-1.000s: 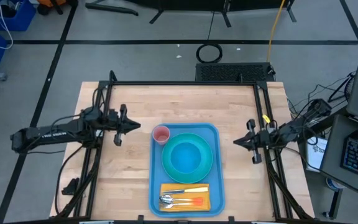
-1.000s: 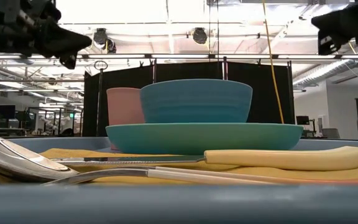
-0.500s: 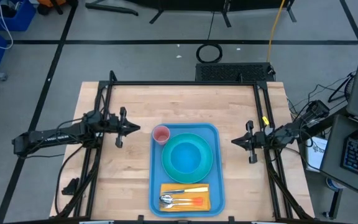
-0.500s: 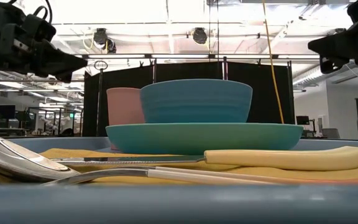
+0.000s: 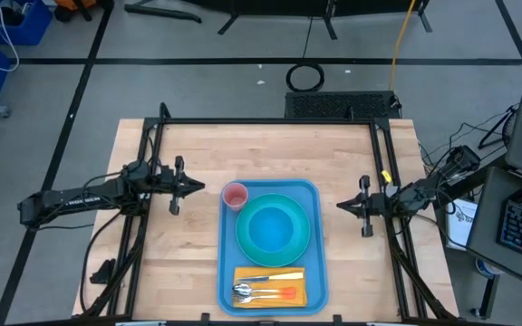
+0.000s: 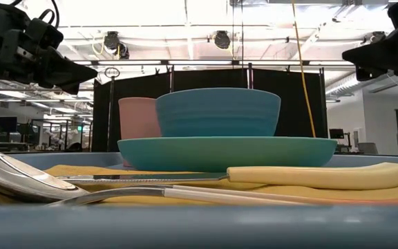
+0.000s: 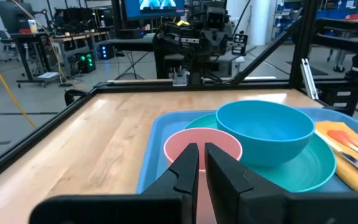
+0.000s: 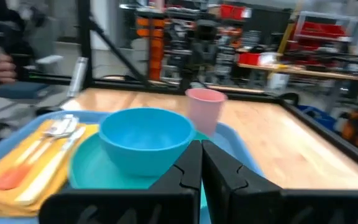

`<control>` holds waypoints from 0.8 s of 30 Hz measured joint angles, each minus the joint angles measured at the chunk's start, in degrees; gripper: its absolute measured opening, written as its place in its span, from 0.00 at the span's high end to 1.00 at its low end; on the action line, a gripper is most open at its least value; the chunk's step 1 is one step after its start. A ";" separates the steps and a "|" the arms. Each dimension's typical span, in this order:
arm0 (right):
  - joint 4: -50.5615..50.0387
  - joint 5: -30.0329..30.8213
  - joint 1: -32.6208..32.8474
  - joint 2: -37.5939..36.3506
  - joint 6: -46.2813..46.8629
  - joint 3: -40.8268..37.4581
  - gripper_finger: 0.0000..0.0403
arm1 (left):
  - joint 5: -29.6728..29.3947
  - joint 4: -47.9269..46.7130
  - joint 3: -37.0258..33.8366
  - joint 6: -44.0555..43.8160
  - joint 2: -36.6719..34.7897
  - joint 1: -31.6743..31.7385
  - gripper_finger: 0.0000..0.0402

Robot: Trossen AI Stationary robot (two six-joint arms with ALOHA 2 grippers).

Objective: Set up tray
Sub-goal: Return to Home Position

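Tray (image 5: 228, 272) of blue plastic lies flat on the wooden desk (image 5: 184, 263), midway between the two arms and toward the edge where the low camera sits. On it a round turquoise plate (image 5: 244, 238) holds a blue bowl (image 5: 271, 226). A pink cup (image 5: 235, 196) stands upright in the tray's far corner on the left arm's side, just beside the plate.

At the tray's near end a yellow napkin (image 5: 300, 288) carries the cutlery, laid side by side across it. A yellow-handled knife (image 5: 277, 276) lies closest to the plate, and the orange-handled pieces (image 5: 284, 292) lie beyond it.

The left arm (image 5: 89, 193) reaches in from its side of the desk. The left jaws are closed to a thin slit with nothing between them (the wrist camera shows this plainly) and hang in the air near the cup, apart from it. The right arm (image 5: 415, 192) mirrors it across the tray. The right jaws are likewise closed and empty, raised off the desk and clear of the tray's rim.
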 joint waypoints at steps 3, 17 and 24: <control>1.17 -2.05 0.02 0.00 -0.45 0.00 1.00 | 0.00 0.00 0.00 -0.44 0.00 0.00 0.92; 2.25 -1.65 0.01 0.00 -0.80 -0.07 1.00 | 0.00 0.00 0.02 -0.52 0.00 0.00 0.92; 2.29 -1.74 0.01 -0.02 -6.77 -0.09 1.00 | 0.00 0.00 0.02 -0.50 0.00 0.00 0.92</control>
